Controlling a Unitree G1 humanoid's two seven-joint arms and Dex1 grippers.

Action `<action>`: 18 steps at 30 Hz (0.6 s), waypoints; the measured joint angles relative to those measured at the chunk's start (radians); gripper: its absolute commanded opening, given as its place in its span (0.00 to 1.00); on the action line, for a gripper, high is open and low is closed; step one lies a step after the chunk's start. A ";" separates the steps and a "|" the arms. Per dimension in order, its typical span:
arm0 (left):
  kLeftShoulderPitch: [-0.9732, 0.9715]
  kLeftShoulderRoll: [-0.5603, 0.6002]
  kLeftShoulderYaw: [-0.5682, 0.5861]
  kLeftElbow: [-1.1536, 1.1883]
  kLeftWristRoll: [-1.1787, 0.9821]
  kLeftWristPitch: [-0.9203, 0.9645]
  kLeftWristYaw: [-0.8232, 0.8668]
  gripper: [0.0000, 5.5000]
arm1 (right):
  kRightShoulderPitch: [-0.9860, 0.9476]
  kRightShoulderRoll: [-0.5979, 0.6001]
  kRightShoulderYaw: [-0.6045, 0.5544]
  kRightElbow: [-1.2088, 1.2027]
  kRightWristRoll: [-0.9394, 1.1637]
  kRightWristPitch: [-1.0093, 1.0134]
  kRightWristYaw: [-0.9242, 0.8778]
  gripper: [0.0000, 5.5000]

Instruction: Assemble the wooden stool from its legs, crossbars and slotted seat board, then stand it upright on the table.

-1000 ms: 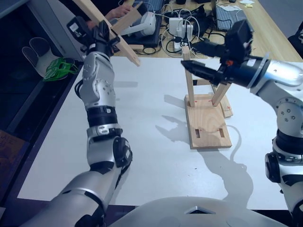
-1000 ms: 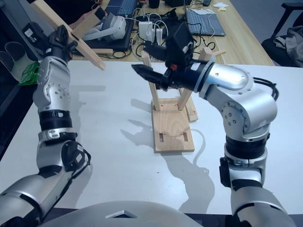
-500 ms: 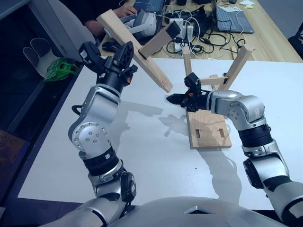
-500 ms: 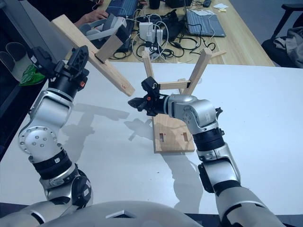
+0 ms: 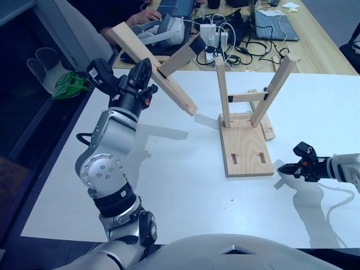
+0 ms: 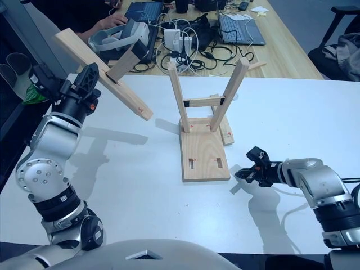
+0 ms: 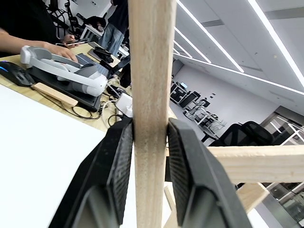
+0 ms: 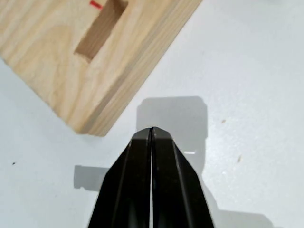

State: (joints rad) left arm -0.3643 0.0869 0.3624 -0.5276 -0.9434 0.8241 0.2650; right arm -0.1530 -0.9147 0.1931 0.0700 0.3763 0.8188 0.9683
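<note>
The slotted seat board lies flat on the white table. One leg pair with its crossbar stands upright in the board's far slots; the two near slots are bare. My left gripper is shut on a second leg frame, held tilted in the air over the table's far left. In the left wrist view its black fingers clamp one leg. My right gripper hovers low just right of the board's near corner, shut and holding nothing.
A loose wooden piece lies behind the board at its right. Beyond the table's far edge a desk carries laptops, cables and a headset, with a person's hand nearby. A green object sits off the table's left.
My right arm has let go of the standing leg pair and dropped to the table right of the board. The left arm moved toward the board with its leg frame.
</note>
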 measured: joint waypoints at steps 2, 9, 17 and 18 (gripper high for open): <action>-0.024 0.022 -0.002 0.006 -0.019 0.014 0.007 0.18 | -0.075 0.062 0.046 0.112 -0.042 -0.064 0.016 0.00; -0.103 0.057 -0.013 0.066 -0.051 0.033 0.018 0.18 | -0.281 0.254 0.110 0.383 -0.050 -0.172 0.219 0.00; -0.126 0.103 -0.045 0.091 -0.049 0.047 -0.014 0.18 | -0.395 0.376 0.039 0.517 -0.050 -0.211 0.240 0.00; -0.104 0.119 -0.054 0.091 -0.030 0.046 -0.042 0.18 | -0.382 0.352 0.009 0.453 -0.035 -0.190 0.240 0.00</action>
State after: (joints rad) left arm -0.4687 0.2056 0.3084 -0.4370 -0.9730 0.8701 0.2234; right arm -0.5351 -0.5627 0.2021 0.5225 0.3413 0.6285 1.2086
